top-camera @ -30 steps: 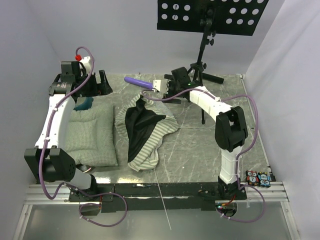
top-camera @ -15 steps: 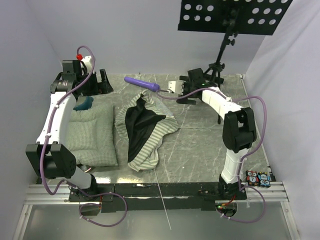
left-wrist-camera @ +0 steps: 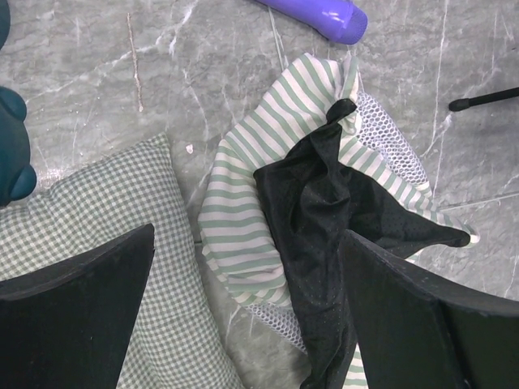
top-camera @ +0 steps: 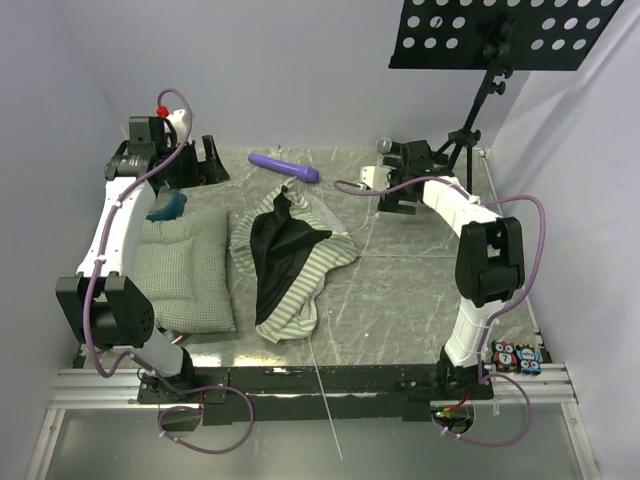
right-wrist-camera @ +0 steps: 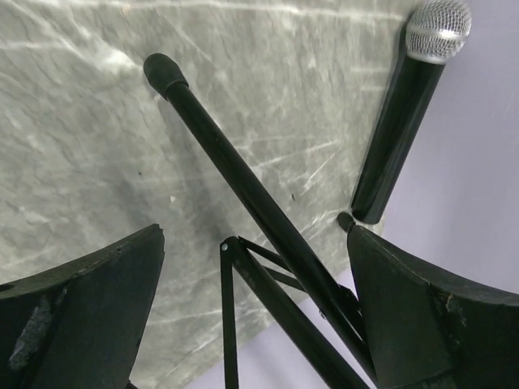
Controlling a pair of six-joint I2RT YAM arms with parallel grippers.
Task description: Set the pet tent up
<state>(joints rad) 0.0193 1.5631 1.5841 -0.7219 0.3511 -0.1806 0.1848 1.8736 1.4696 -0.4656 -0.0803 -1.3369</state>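
The pet tent (top-camera: 290, 255) lies collapsed mid-table, a crumpled heap of green-and-white stripes with black lining on top. In the left wrist view the tent (left-wrist-camera: 243, 186) shows white mesh at its edges. A thin white pole (top-camera: 325, 395) runs from it over the front edge. My left gripper (top-camera: 205, 160) is open and empty at the back left; the left gripper (left-wrist-camera: 245, 235) hangs above the tent's left side. My right gripper (top-camera: 405, 170) is open at the back right, apart from the tent. The right gripper's (right-wrist-camera: 254, 231) fingers straddle a black stand leg (right-wrist-camera: 243, 178).
A green-checked cushion (top-camera: 185, 265) lies left of the tent, a teal object (top-camera: 168, 207) at its far edge. A purple cylinder (top-camera: 285, 166) lies behind the tent. A black music stand (top-camera: 490, 90) stands at the back right, with a microphone (right-wrist-camera: 405, 121) by the wall.
The music stand and my right gripper have both shifted right along the back of the table. The tent and the left arm have barely moved.
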